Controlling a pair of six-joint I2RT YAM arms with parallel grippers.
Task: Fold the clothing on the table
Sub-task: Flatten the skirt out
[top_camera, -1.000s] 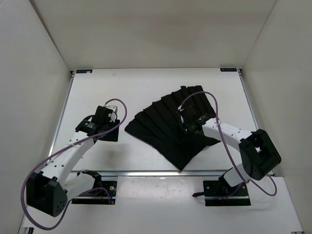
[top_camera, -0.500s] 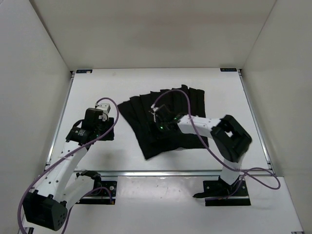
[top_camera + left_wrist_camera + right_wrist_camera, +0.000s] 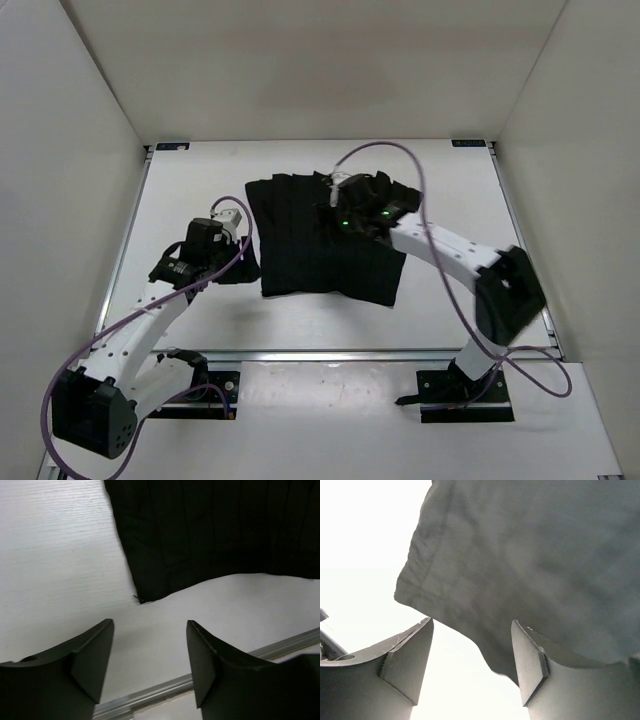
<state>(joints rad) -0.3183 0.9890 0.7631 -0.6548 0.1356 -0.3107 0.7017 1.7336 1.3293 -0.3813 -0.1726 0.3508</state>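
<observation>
The clothing (image 3: 320, 245) is a black pleated garment lying flat and roughly square in the middle of the white table (image 3: 185, 180). My right gripper (image 3: 345, 205) hovers over its middle. In the right wrist view that gripper (image 3: 472, 655) is open, and a lobe of the clothing (image 3: 530, 555) dips between the jaws next to the right finger (image 3: 530, 660), not pinched. My left gripper (image 3: 245, 268) stands just left of the garment's near-left corner. In the left wrist view it (image 3: 150, 655) is open over bare table, with the clothing (image 3: 210, 530) ahead of the fingertips.
A metal edge rail (image 3: 300, 352) runs along the table's near side, also seen close under the left fingers as the rail (image 3: 150, 692). White enclosure walls (image 3: 60, 200) stand on the left, right and far sides. Purple cables loop off both arms.
The garment has swung from a slanted, fanned shape to a squarer shape still roughly in the middle. My right gripper moved left, then toward the far edge. The left gripper shifted slightly right.
</observation>
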